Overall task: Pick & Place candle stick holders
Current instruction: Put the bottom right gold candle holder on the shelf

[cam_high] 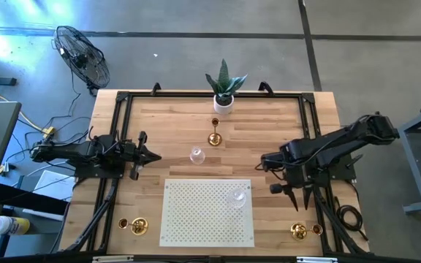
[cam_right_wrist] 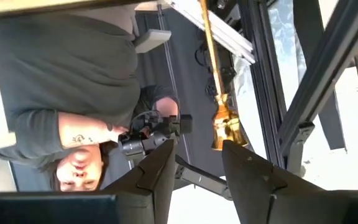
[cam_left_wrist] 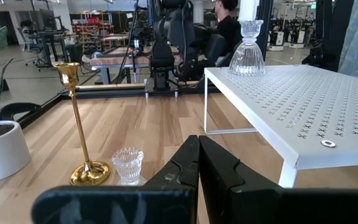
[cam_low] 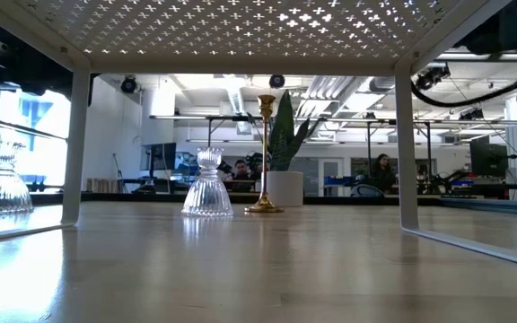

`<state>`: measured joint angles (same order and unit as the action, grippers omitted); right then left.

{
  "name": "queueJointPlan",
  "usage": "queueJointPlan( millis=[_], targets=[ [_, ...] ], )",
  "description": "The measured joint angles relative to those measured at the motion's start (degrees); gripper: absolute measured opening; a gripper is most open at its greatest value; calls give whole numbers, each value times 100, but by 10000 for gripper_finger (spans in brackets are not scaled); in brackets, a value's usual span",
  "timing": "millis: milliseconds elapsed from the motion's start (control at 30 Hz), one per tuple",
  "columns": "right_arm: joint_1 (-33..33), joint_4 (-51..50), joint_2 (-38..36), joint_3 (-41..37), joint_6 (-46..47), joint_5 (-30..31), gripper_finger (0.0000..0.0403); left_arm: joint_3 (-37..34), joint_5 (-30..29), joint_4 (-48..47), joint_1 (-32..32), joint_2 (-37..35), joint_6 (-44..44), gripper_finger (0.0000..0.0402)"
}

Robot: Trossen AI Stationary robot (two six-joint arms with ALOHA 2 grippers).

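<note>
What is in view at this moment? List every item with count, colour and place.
Gold candle stick holders: three; one upright near the plant, one at the near left corner, one at the near right corner.
Glass candle stick holders: three seen, clear; two on the wood, one on the stand.
Perforated stand: one, white, near centre.
Potted plant: one, green in white pot, far edge.
Left gripper: shut, empty.
Right gripper: open, above the right gold holder.

Wooden table (cam_high: 269, 131), plant pot (cam_high: 224, 104) at far edge. Gold holder (cam_high: 215, 136) just in front of pot; glass holder (cam_high: 196, 155) beside it. White perforated stand (cam_high: 196, 219) carries another glass holder (cam_high: 237, 197). Gold holders at both near corners (cam_high: 137, 226) (cam_high: 298, 231). Left gripper (cam_high: 152, 155) shut; right gripper (cam_high: 298, 208) parted, above the right corner holder.
</note>
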<state>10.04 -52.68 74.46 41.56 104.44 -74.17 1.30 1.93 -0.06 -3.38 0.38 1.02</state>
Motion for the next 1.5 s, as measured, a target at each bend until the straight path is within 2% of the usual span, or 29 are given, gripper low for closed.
queueJointPlan(
  millis=[400, 867, 1167, 1500],
  targets=[
    [419, 724, 0, -313, 485, -168, 126, 0, -2, 1, 0, 0, 1, 1],
    [935, 1633, 0, -311, 1718, -32, 126, 2, -2, 1, 0, -1, -1, 1],
    [1043, 1767, 15, -311, 1868, 61, 126, 1, 0, 1, 0, 0, 1, 1],
    [1288, 2302, 26, -311, 2604, 168, 126, 1, -1, 1, 1, 1, 1, 1]
  ],
)
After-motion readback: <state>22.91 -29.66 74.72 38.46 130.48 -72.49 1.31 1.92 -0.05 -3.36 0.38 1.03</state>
